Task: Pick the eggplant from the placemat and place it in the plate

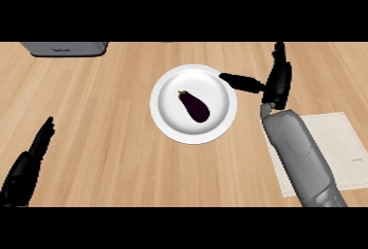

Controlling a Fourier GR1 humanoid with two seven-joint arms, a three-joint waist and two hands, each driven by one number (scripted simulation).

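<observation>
From the head view, the eggplant (194,107) lies in the plate (164,121), a little right of its middle and slanting, with nothing of mine touching it. The placemat (338,141) is off to the right, apart from the plate and bare where I can see it. So I judge the placing done, with only the pulling away to come.

That is where trouble could start. My right hand (277,85) hangs just beside the plate's far right edge. My thumb (241,81) sticks out sideways toward it, the tip over the rim or touching it; I cannot tell which from above. If I draw the hand back low or swing it left, the thumb could catch the rim and shove or tip the plate, and the eggplant could roll toward the edge. Lifting first and then moving right would avoid that. My right forearm (298,155) passes over the placemat's left side; if it drags there it could pull the mat askew — a small matter.

As for pose, the right hand is open, holding nothing: fingers (279,56) straight and together, pointing away from me, thumb spread wide. The forearm runs from the lower edge up and slightly left to the wrist. My left hand (25,168) rests at the lower left above the counter (101,126) — open too, fingers straight, well apart from the plate. A grey box (64,48) sits at the far left, out of the way.
</observation>
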